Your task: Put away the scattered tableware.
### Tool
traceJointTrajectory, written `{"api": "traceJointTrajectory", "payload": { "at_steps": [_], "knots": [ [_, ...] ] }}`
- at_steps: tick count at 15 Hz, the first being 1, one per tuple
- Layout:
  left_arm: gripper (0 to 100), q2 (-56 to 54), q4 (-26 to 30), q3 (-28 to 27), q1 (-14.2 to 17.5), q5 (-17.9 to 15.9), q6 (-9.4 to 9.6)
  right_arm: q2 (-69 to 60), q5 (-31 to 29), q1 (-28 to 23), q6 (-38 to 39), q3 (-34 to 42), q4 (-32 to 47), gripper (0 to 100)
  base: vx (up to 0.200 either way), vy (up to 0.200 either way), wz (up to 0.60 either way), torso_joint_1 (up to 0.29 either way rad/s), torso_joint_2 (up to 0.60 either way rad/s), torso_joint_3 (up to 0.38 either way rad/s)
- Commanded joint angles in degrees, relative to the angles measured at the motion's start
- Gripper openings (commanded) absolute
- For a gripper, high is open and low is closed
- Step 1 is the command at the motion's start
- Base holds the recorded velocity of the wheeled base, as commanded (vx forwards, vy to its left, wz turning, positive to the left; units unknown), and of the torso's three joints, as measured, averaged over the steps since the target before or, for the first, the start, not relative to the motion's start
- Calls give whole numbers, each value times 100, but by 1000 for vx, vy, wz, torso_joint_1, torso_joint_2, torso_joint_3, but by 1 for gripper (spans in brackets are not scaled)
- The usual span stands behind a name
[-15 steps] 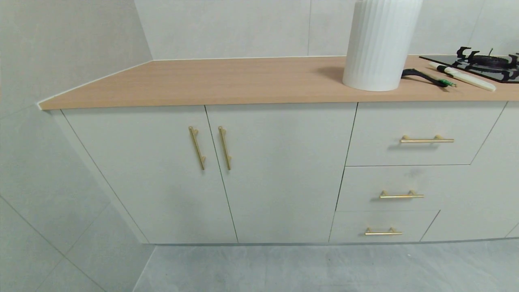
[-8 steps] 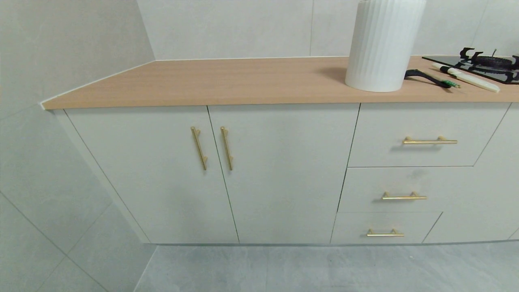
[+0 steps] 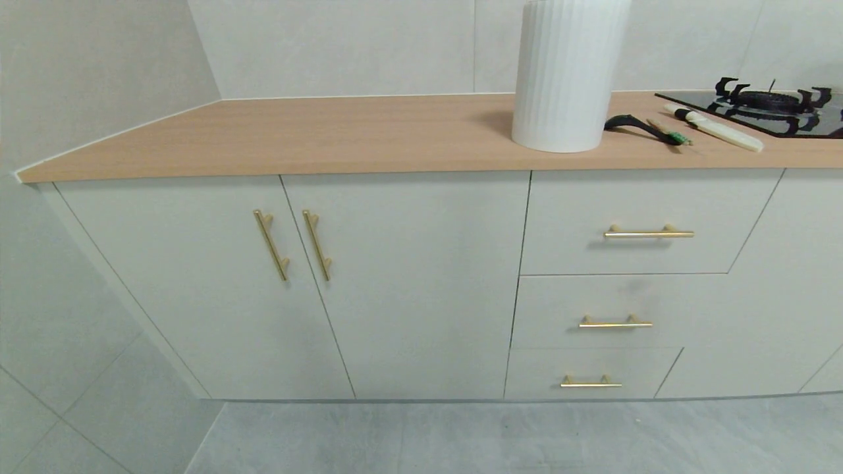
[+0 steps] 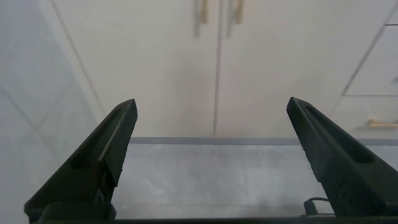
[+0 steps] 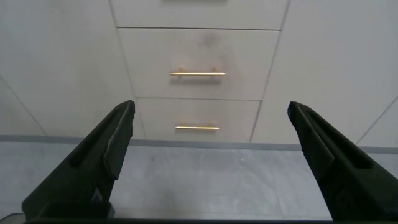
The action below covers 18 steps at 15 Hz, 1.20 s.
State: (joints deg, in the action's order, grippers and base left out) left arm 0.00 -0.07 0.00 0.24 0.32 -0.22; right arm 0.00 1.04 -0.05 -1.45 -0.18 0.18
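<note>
Plainly, left gripper (image 4: 210, 104), right gripper (image 5: 210, 106): jaws wide, empty.

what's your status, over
Left gripper open, facing cabinet doors. Right gripper open, facing drawers. Black utensil and white knife lie on countertop beside white ribbed container. Drawers shut.

Canister (image 3: 570, 72) on countertop (image 3: 316, 135), utensils (image 3: 635, 124) just right of it, hob (image 3: 770, 108) farther right.

I count one ribbed canister (image 3: 570, 72), two cupboard doors (image 3: 178, 289), three drawers (image 3: 573, 210), five brass handles (image 3: 649, 232), one black utensil (image 3: 635, 125), one white knife (image 3: 714, 128)
</note>
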Motion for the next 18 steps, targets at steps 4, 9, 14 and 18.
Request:
{"api": "traceJointTrajectory", "payload": {
  "at_steps": [4, 9, 14, 18],
  "knots": [
    [100, 9, -1, 0, 2, 3, -4, 9, 2, -4, -4, 1, -1, 100, 0, -100, 0, 2, 1, 1],
    [100, 9, -1, 0, 2, 3, -4, 9, 2, -4, -4, 1, -1, 100, 0, 0, 0, 0, 0, 0],
    [100, 9, -1, 0, 2, 3, -4, 9, 2, -4, -4, 1, -1, 100, 200, 0, 0, -1, 1, 1],
    [100, 9, -10, 0, 2, 3, -4, 9, 2, -4, -4, 1, -1, 100, 0, 0, 0, 0, 0, 0]
  ]
}}
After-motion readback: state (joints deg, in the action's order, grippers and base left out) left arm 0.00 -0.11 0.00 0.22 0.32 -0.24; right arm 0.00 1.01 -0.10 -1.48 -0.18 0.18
